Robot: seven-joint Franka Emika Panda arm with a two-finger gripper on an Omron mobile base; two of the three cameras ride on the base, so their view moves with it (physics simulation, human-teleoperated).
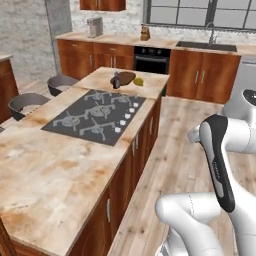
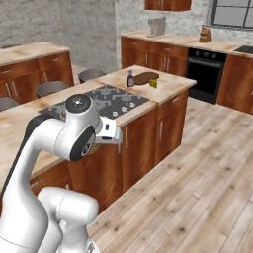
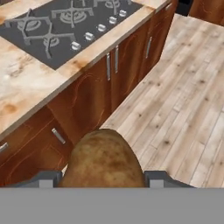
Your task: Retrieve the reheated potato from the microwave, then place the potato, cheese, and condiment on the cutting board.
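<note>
Left base view: the white arm [image 1: 220,165] is seen at lower right, raised over the wooden floor [image 1: 170,145] beside the island desk [image 1: 55,170]. A black gas cooktop [image 1: 95,116] is set into the desk. At the desk's far end the cutting board [image 1: 125,77] is laid flat, with the condiment [image 1: 116,80] stood upright at its left edge and the cheese [image 1: 138,81] placed just beside its right end. Whether either touches the board cannot be told. A black oven [image 1: 152,59] is seen in the back cabinets, a sink faucet [image 1: 212,33] to its right.

Right base view: the arm [image 2: 64,138] is seen at lower left, in front of the island desk [image 2: 173,84]. The cutting board [image 2: 147,77] is seen at the far end past the cooktop [image 2: 106,101], the condiment [image 2: 130,79] on its left, the cheese [image 2: 153,83] near its right end. An appliance [image 2: 157,26] is seen on the back counter.

Hand view: the potato [image 3: 104,160] is gripped between the jaws of the gripper [image 3: 103,179], one fingertip [image 3: 43,179] pressed at each side. It is held in the air over the floor [image 3: 183,96], just beside the island's cabinet doors [image 3: 100,83], with the cooktop [image 3: 61,26] at upper left.
</note>
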